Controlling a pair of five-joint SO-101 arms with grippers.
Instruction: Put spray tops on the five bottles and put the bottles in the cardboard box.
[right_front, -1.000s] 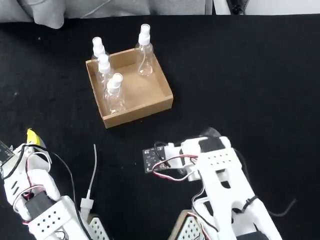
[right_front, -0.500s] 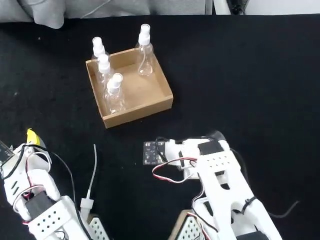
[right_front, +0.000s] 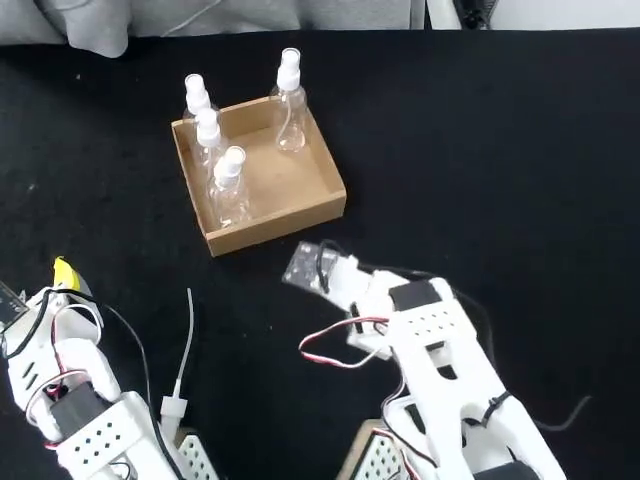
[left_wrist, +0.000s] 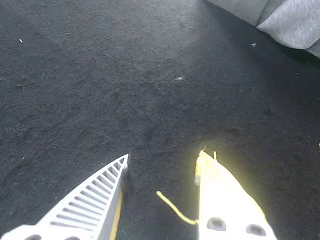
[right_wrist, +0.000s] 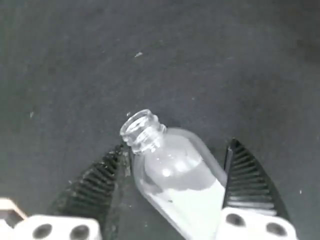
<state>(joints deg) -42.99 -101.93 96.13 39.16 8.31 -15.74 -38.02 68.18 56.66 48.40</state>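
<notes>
1. Just in front of the cardboard box (right_front: 275, 228), the right end effector (right_wrist: 177, 146) is turning to line up with the fifth bottle (right_wrist: 172, 177), still open, with one jaw on each side of its clear body. The open neck is tilting away from the wrist (no spray top is sitting on it yet).
2. Four capped bottles (right_front: 230, 190) are standing upright at the box. Three are clearly sitting inside it, while the far-left one is either tucking into the back corner or standing just behind the wall, and the high view is not settling which.
3. The left end effector (left_wrist: 164, 155) is hanging open at the near left of the worktop (left_wrist: 100, 75), gripping nothing.
4. The last spray top (right_front: 172, 405) is lying on the worktop beside the left arm, its thin dip tube pointing toward the box and neither arm touching it.
5. By this reading, roughly four fifths of the job is looking done. What is remaining is capping the fifth bottle with that loose top and setting it in the box.
</notes>
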